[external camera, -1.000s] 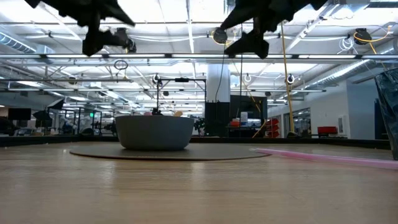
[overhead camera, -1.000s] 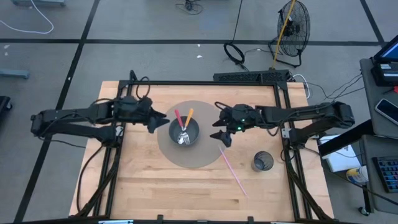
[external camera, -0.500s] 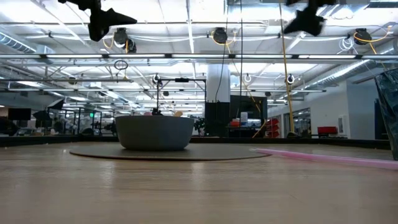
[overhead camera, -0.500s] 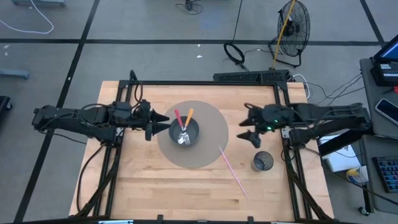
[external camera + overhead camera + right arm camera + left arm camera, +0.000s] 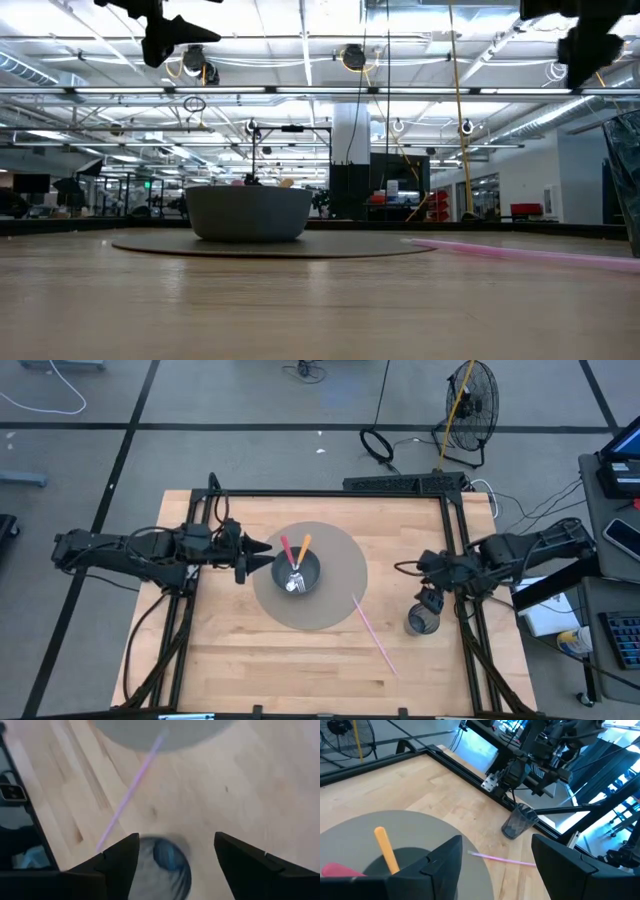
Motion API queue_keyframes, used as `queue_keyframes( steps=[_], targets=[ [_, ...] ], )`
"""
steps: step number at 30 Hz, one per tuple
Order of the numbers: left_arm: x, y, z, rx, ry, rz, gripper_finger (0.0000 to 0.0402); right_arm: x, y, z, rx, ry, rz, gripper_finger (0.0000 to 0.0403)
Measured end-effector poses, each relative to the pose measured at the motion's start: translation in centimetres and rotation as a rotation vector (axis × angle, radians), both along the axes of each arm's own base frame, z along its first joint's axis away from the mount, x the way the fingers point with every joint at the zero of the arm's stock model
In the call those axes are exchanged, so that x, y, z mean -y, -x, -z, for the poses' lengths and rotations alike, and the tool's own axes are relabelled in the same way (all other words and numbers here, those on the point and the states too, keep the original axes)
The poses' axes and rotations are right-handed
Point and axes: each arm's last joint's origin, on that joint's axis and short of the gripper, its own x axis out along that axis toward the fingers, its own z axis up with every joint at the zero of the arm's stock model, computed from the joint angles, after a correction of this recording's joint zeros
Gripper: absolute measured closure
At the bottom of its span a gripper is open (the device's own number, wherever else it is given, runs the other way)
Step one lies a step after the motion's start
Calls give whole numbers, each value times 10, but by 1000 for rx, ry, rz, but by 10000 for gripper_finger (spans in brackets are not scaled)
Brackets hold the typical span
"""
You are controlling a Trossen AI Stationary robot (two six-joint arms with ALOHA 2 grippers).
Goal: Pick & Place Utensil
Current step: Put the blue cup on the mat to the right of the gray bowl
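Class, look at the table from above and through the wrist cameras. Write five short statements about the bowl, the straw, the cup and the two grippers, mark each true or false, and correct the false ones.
1. The bowl sits on the round grey mat. True.
2. The pink straw stands inside the bowl. False: it lies on the table, one end on the mat.
3. The right gripper hangs above the cup. True.
4. The left gripper holds the orange-handled utensil. False: it is open and empty beside the bowl.
5. The cup lies tipped over. False: it stands upright.
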Motion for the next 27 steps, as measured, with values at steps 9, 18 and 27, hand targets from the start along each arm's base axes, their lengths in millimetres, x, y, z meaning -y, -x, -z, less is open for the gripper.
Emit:
queue_keyframes(
  steps=[9, 18, 27],
  targets=[
    [0, 0, 0, -2, -12, 1, 158, -1, 11, 6, -170, -88, 105, 161],
    [-1, 0, 0, -5, -14, -8, 158, -5, -3, 17, -254, -65, 105, 144],
    [-1, 0, 1, -10, -11, -10, 158, -13, -12, 25, -322, -64, 17, 144]
  ],
)
